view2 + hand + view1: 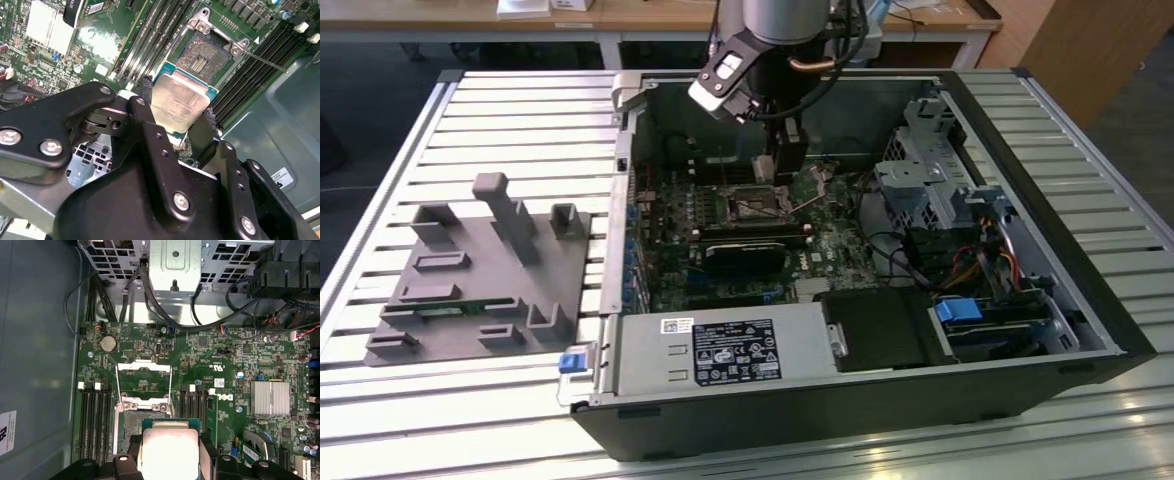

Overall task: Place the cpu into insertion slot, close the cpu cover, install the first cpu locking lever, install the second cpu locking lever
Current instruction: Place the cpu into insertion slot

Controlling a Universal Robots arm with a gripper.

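In both wrist views my gripper (177,107) (169,446) is shut on the cpu (182,100) (165,450), its black fingers (145,95) pinching two opposite edges of the pale silver chip. The chip hangs just above the green board, beside the insertion slot (205,56) (131,424), and partly overlaps it in the first wrist view. The slot's dark square centre is bare. The cpu cover (144,366) is swung open, away from the slot. A thin locking lever (265,62) sticks out sideways. In the exterior view the gripper (783,165) hovers over the slot (758,207).
Black memory slots (95,420) flank the socket on both sides. A finned heat sink (270,397), a drive cage (934,170) with cables, a long black module (747,250) and the grey power supply box (720,350) fill the case. A grey fixture (480,270) stands on the slatted table.
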